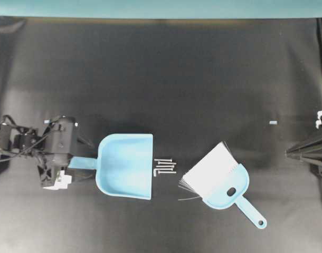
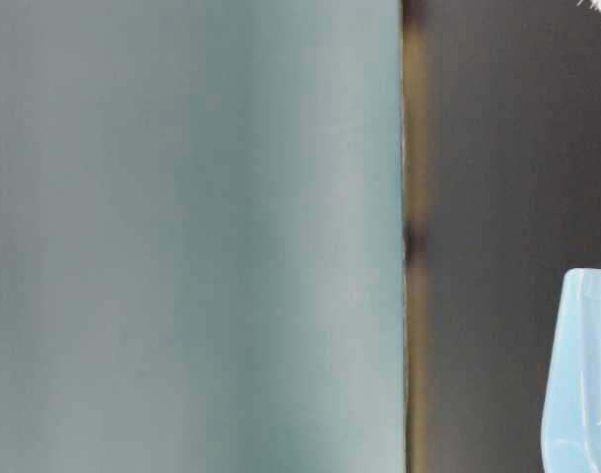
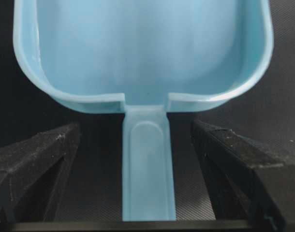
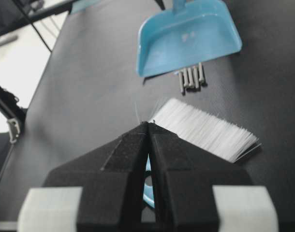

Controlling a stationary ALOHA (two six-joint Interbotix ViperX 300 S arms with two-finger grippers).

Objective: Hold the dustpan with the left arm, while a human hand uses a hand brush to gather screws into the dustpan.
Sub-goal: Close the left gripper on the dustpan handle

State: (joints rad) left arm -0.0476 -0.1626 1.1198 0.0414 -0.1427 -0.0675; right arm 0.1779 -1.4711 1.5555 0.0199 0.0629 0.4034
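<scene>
The dustpan (image 1: pixel 126 166) lay flat on the counter (image 1: pixel 161 79), its handle pointing straight back between the left gripper's (image 3: pixel 138 169) spread jaws, untouched; right jaws pressed together, well apart.

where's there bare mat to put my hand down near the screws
Bare mat lies above the dustpan and brush, and below them. It is crowded in the middle: the screws sit just off the dustpan's open edge, with the bristles close on their other side.
</scene>
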